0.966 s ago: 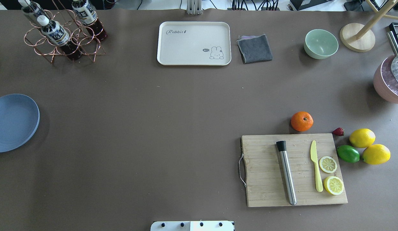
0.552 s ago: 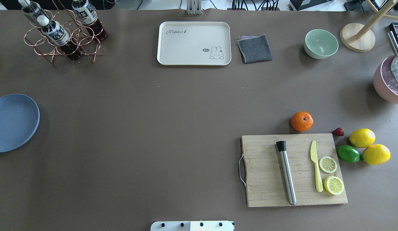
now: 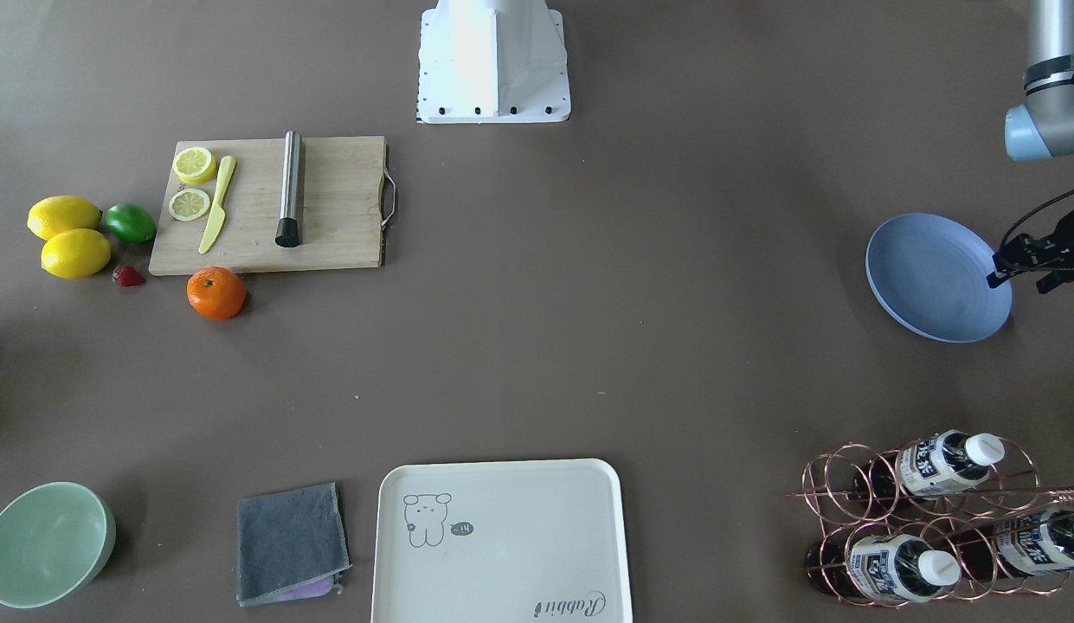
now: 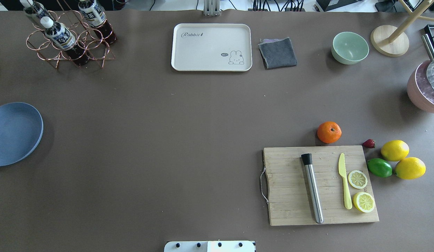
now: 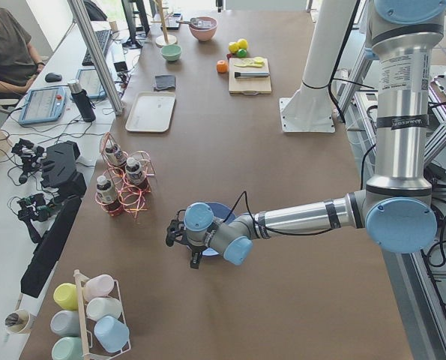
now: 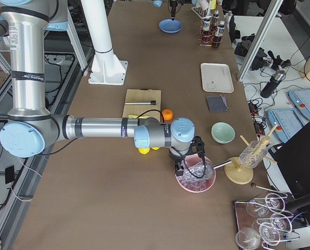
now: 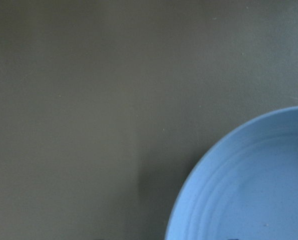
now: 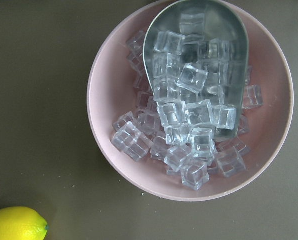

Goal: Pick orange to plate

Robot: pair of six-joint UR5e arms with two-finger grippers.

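The orange rests on the brown table just beyond the cutting board's far edge, also seen as the orange. Far across the table, at its left end, lies the blue plate, empty, its rim filling the lower right of the left wrist view. My left gripper hangs over the plate's outer edge; its dark fingers are too small to judge. My right gripper hovers above a pink bowl, well right of the orange; it is open.
A wooden cutting board carries a metal muddler, a yellow knife and two lemon slices. Two lemons, a lime and a strawberry lie right of it. The pink bowl holds ice cubes and a scoop. A cream tray, grey cloth, green bowl and bottle rack line the far side.
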